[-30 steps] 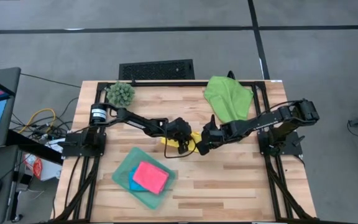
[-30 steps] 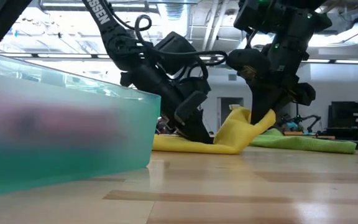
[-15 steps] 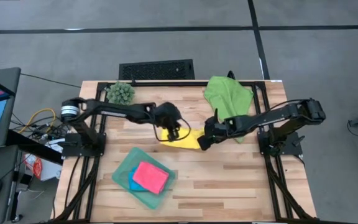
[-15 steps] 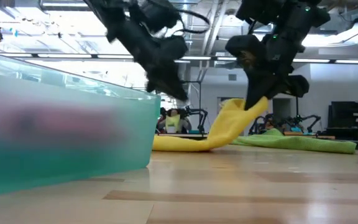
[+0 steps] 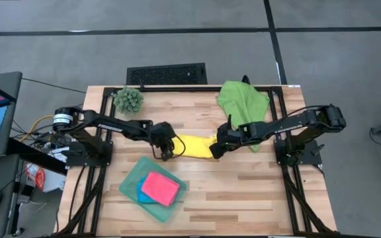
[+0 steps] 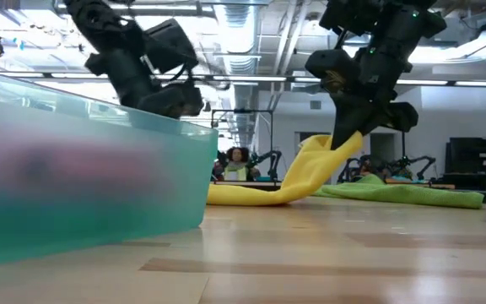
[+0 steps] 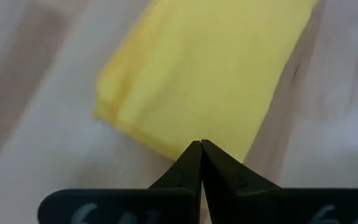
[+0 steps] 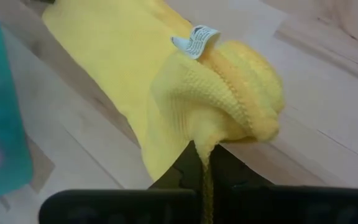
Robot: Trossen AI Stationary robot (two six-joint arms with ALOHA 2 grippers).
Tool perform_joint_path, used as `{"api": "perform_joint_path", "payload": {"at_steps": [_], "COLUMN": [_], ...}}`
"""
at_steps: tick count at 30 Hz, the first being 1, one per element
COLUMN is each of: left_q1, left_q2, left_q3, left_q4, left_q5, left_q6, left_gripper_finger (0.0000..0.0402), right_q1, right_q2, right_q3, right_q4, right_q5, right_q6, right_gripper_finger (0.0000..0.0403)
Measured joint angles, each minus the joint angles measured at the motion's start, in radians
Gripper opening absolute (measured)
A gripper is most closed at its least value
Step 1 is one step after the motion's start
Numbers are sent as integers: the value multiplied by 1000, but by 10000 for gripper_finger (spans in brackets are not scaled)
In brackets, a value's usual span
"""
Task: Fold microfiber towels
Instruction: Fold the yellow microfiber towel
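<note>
Looking straight down from the high view, we see the yellow towel (image 5: 196, 145) stretched across the middle of the wooden surface (image 5: 243, 192). The right end effector (image 5: 215, 151) grips its right end, and the left end effector (image 5: 166, 152) sits just off its left end, beyond the teal tray (image 5: 129, 182). That tray holds the pink towel (image 5: 159, 188) lying on top of the blue towel (image 5: 142, 196). The green towel (image 5: 241, 104) lies crumpled at the far right of the surface, and the spiky green plant (image 5: 129, 100) stands at the far left corner.

From the low view, we see the right end effector (image 6: 346, 139) lifting one end of the yellow towel (image 6: 302, 173) off the surface (image 6: 327, 253), while the rest trails down and lies flat. The left end effector (image 6: 184, 101) hangs in the air behind the wall of the tray (image 6: 91, 186), apart from the cloth. The green towel (image 6: 412, 194) lies flat behind.

From the left wrist view, we see the fingers (image 7: 191, 171) pressed together with nothing between them, over the near edge of the folded yellow towel (image 7: 204, 68).

From the right wrist view, we see the fingers (image 8: 235, 177) clamped narrowly on a bunched fold of the yellow towel (image 8: 216, 87), whose white label (image 8: 196, 38) sticks up; the tray (image 8: 2, 112) shows at the side.
</note>
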Motion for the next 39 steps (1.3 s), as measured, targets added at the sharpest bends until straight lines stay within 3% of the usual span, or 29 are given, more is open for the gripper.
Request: {"api": "perform_joint_path", "payload": {"at_steps": [6, 18, 39], "left_q1": [-11, -33, -96], "left_q2": [33, 181, 191], "left_q3": [-35, -34, -14], "left_q4": [111, 318, 415], "left_q5": [-87, -29, -98], "left_q6": [7, -72, -171], "left_gripper_finger": [0, 0, 0], "right_q1": [0, -6, -13], "right_q2": [0, 0, 49], "right_q3": [0, 0, -1], "right_q4": [2, 113, 262], "right_q5": [0, -38, -52], "right_q6": [0, 0, -2], "right_gripper_finger": [24, 23, 27]}}
